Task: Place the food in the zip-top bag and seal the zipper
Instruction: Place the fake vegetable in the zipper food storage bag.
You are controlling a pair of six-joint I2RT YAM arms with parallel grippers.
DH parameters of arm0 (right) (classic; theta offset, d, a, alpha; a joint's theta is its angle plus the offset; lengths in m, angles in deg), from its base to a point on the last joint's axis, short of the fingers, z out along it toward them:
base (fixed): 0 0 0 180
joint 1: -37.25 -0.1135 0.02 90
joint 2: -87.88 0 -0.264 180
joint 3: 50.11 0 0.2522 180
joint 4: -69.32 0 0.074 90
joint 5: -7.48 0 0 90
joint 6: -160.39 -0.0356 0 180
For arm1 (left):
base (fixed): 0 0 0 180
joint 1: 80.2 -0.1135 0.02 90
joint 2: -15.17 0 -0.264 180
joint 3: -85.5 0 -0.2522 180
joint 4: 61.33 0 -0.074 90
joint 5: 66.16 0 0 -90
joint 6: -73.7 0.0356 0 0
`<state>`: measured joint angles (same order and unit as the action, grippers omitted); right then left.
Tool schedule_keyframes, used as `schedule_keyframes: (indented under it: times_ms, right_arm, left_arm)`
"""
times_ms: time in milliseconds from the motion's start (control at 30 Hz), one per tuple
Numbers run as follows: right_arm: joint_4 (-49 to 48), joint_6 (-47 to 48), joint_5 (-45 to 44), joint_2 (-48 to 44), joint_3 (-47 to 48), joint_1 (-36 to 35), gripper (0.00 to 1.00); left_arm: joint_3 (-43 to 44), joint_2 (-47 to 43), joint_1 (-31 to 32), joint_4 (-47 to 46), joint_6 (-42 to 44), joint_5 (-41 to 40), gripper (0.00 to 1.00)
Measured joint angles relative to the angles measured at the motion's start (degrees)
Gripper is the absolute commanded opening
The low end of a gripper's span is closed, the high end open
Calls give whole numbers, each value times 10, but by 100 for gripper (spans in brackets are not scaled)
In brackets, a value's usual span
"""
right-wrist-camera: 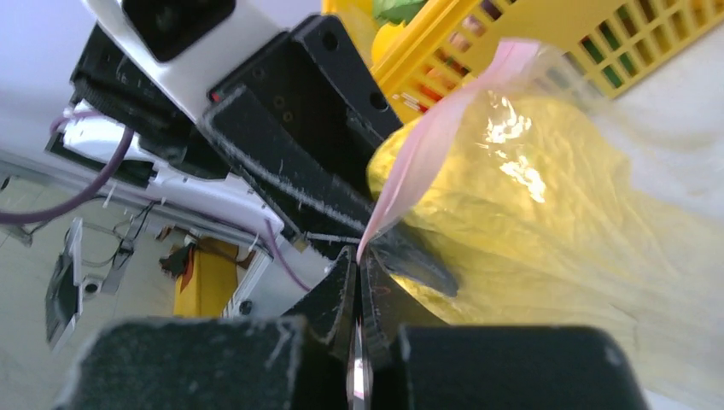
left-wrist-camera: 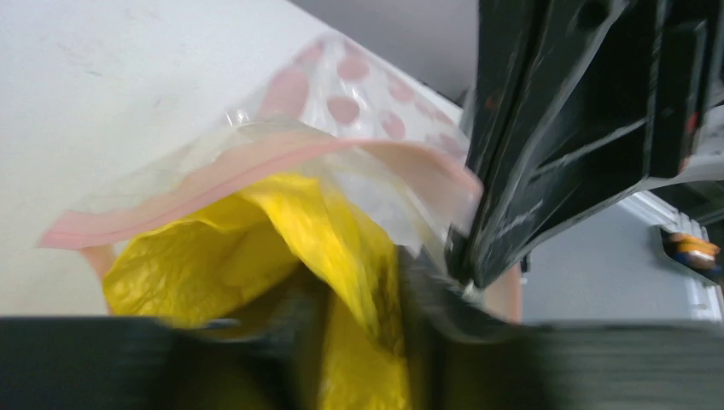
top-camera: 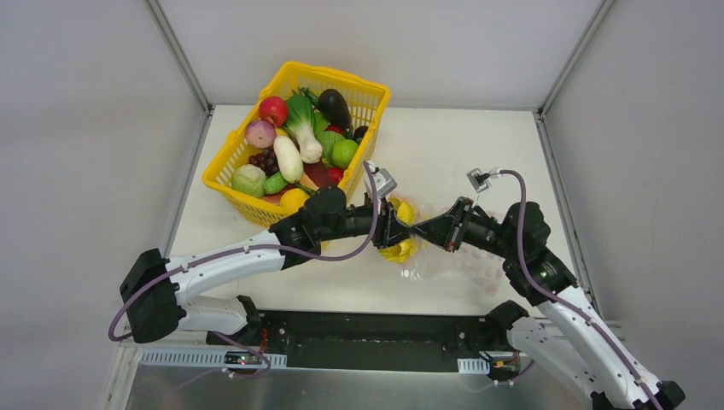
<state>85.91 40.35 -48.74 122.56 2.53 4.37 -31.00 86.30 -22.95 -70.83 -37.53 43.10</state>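
My left gripper is partly open at the yellow ruffled cabbage, which sits in the mouth of the clear zip-top bag, in front of the basket. In the left wrist view the cabbage sits between my fingers, under the bag's pink zipper strip. My right gripper is shut on the zipper strip and holds that edge of the bag up; its jaws pinch the strip flat. The cabbage shows through the plastic. The rest of the food lies in the basket.
The yellow mesh basket stands at the back left with an apple, white radish, lime, greens and an eggplant. The two grippers nearly touch. Grey walls bound the white table on both sides and behind.
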Motion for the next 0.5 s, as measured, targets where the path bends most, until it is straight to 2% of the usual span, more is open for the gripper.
schedule_keyframes:
  times_ms: [33, 100, 233, 267, 300, 400, 500]
  right_arm:
    - [0, -2, -11, 0, 0, 0, 0]
    - [4, -6, -35, 0, 0, 0, 0]
    - [8, -18, -77, -3, -2, 0, 0]
    - [9, -22, -89, -5, -3, 0, 0]
    - [10, -26, -102, -7, -3, 0, 0]
    - [7, -34, -137, -18, -8, 0, 0]
    - [1, -41, -157, -27, -19, 0, 0]
  left_arm:
    - [-3, -2, 0, 11, 5, -10, 55]
    - [-8, -9, 0, 33, 16, -30, 66]
    - [-10, -41, 0, 71, 28, -50, 75]
    - [-9, -51, 0, 79, 30, -51, 88]
    - [-9, -63, 0, 87, 31, -51, 92]
    - [-9, -103, 0, 108, 34, -56, 93]
    - [-8, -158, 0, 133, 34, -80, 89]
